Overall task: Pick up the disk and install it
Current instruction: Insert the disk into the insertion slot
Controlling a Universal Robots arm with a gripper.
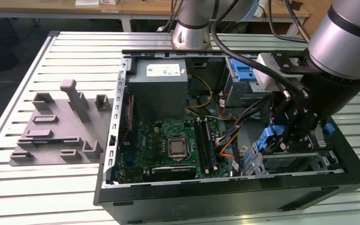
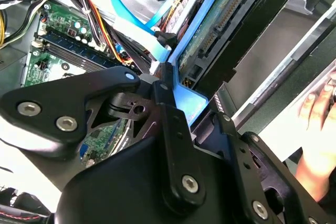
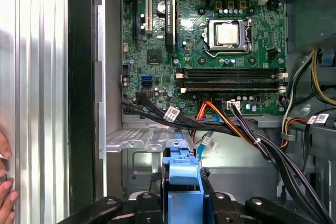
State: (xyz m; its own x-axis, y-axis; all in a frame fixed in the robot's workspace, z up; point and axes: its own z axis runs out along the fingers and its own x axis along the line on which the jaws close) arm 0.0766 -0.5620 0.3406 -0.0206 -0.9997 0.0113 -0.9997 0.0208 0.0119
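Second wrist view shows the claw [image 2: 190, 106] up close. Its two black fingers [image 2: 169, 129] are squeezed tight on the blue edge of the disk [image 2: 226, 24], so the claw is gripping the disk. The disk stands on its edge and leans a bit, with its plug end showing. It is up in the air, not in its place yet.

In the first wrist view the blue edge sits right between the fingers, and the disk hangs inside the open case [image 1: 230, 199]. In the exterior view the claw is at the exterior view's right end of the case, just over the grey metal bay [image 1: 296, 161].

I think the job right now is getting the disk into that bay. To do it well, the claw should hold on tight so the disk cannot slip or twist. The disk's sides should line up straight with the sides of the bay, not lean. Going slow is best, since a crooked push could jam it.

Black and orange wires [image 3: 236, 124] run close by, between the claw and the green board [image 3: 157, 56]. A flat blue wire [image 2: 131, 3] loops near the disk's plug end. The disk should stay off all of them so none gets pinched.

A person's hand [image 2: 315, 111] rests just outside the case, by the table [image 1: 17, 187]. It looks safely out of the way, but it is good to watch it.
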